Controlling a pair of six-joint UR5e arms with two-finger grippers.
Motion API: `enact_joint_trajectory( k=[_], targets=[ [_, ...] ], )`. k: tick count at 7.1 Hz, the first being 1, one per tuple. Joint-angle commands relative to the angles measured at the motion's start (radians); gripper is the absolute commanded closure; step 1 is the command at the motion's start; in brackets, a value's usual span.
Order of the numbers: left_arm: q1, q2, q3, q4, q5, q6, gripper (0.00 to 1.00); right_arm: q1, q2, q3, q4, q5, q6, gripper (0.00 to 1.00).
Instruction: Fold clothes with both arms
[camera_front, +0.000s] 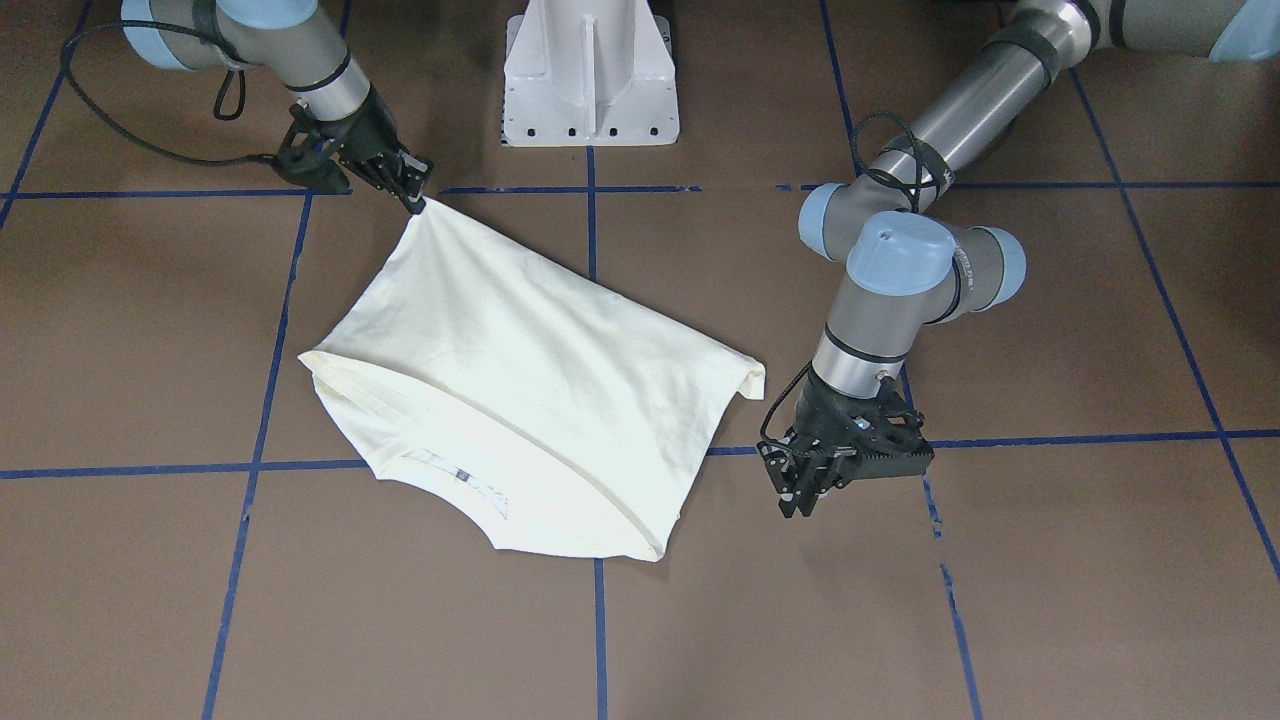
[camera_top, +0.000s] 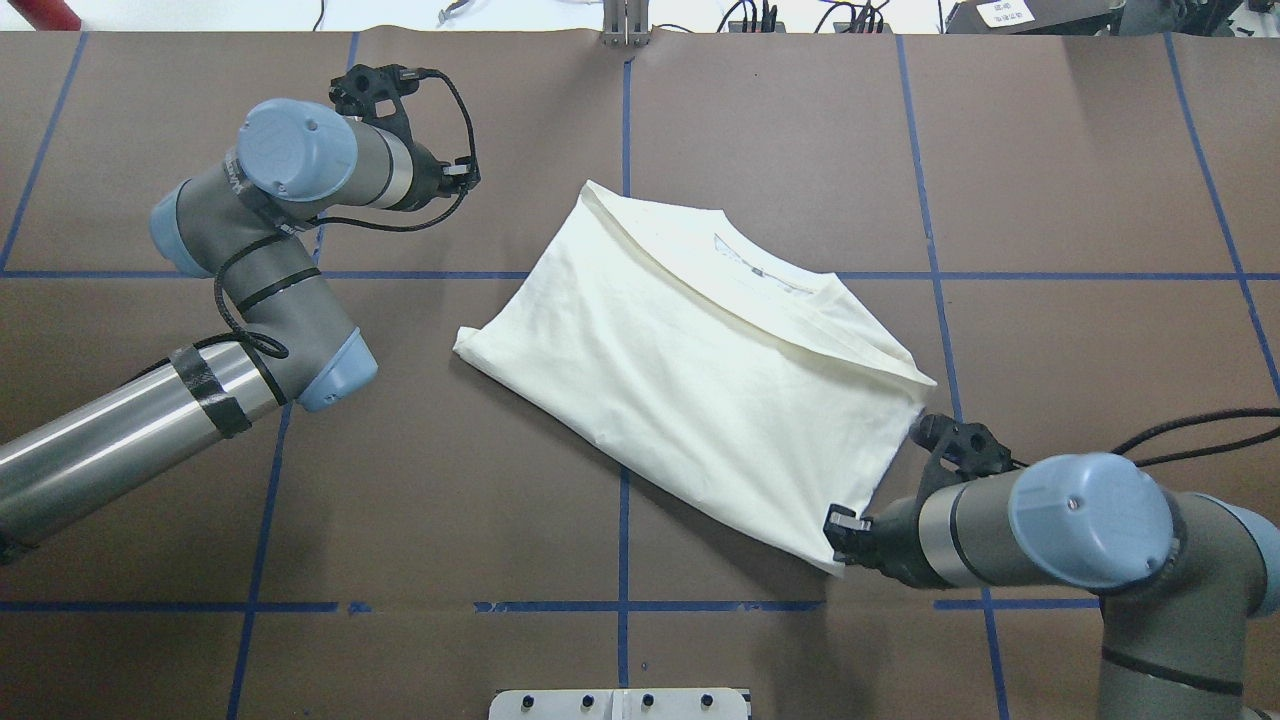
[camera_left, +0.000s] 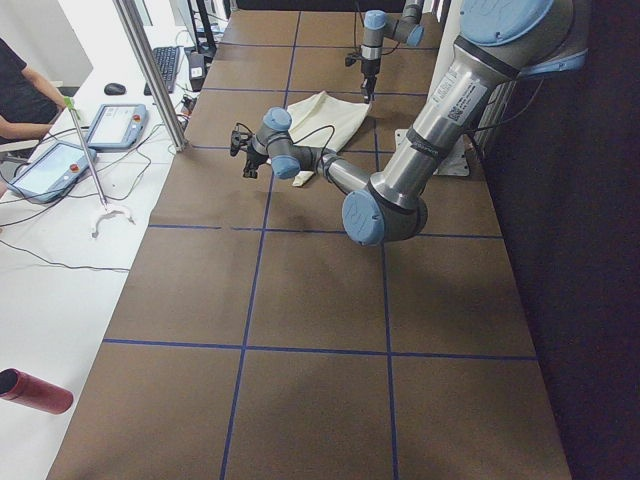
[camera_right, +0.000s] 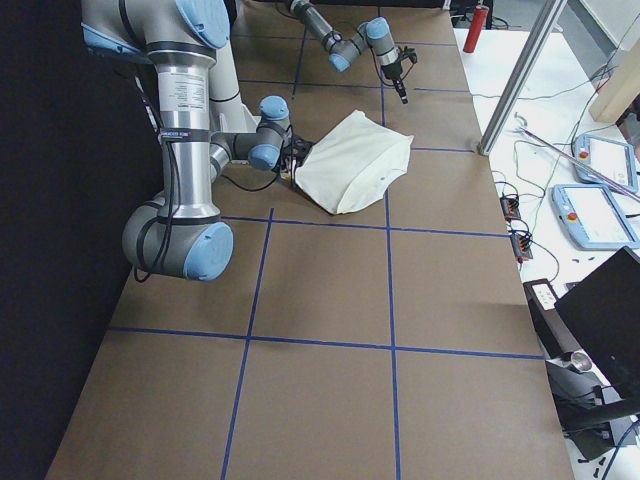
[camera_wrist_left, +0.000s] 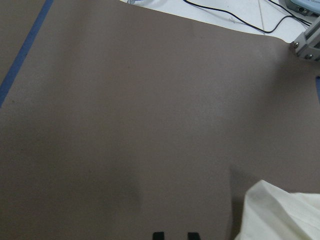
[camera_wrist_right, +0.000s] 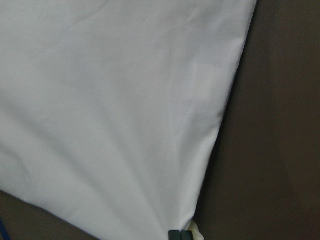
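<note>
The cream shirt (camera_front: 520, 380) lies folded on the brown table, plain side up, with the collar and label showing (camera_top: 760, 270); the cat print is hidden. My right gripper (camera_front: 418, 203) is shut on one corner of the shirt, nearest the robot's base, and the cloth pulls taut from it (camera_wrist_right: 110, 110). It also shows in the overhead view (camera_top: 838, 530) and in the right wrist view (camera_wrist_right: 181, 235). My left gripper (camera_front: 805, 505) hangs empty over bare table, just beyond the shirt's other near corner (camera_front: 750, 375). Its tips (camera_wrist_left: 175, 235) stand slightly apart. The shirt's edge (camera_wrist_left: 285, 215) shows beside them.
The white pedestal base (camera_front: 590, 80) stands at the table's robot side. Blue tape lines (camera_front: 600, 640) grid the brown table. Beyond the far edge are a desk with tablets (camera_left: 60, 165), a metal pole (camera_left: 150, 70) and a red bottle (camera_left: 35, 390).
</note>
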Motion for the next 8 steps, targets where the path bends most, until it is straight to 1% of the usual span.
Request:
enact_joint_trajectory(
  k=[1,2,3,4,5,6,7,8],
  targets=[
    [0.054,0.013,-0.084,0.001,-0.004,-0.038,0.66,-0.148,-0.053,0.076,-0.007,-0.006,0.111,1.0],
    [0.078,0.055,-0.171,0.006,-0.06,-0.079,0.66,-0.182,-0.063,0.077,-0.007,-0.008,0.114,0.01],
    [0.091,0.135,-0.284,0.004,-0.161,-0.155,0.65,-0.175,-0.063,0.078,-0.007,-0.015,0.114,0.0],
    [0.098,0.186,-0.382,0.015,-0.22,-0.272,0.6,-0.134,-0.063,0.078,-0.007,-0.017,0.113,0.0],
    [0.132,0.219,-0.433,0.018,-0.284,-0.394,0.58,-0.044,-0.057,0.086,-0.006,-0.017,0.108,0.0],
    [0.169,0.225,-0.425,0.042,-0.288,-0.44,0.55,0.046,-0.052,0.084,-0.006,-0.017,0.103,0.0],
    [0.218,0.227,-0.408,0.055,-0.285,-0.445,0.55,0.132,-0.047,0.086,-0.004,-0.017,0.097,0.0],
    [0.249,0.213,-0.374,0.055,-0.226,-0.443,0.53,0.151,-0.02,0.077,-0.004,-0.017,0.064,0.0]
  ],
)
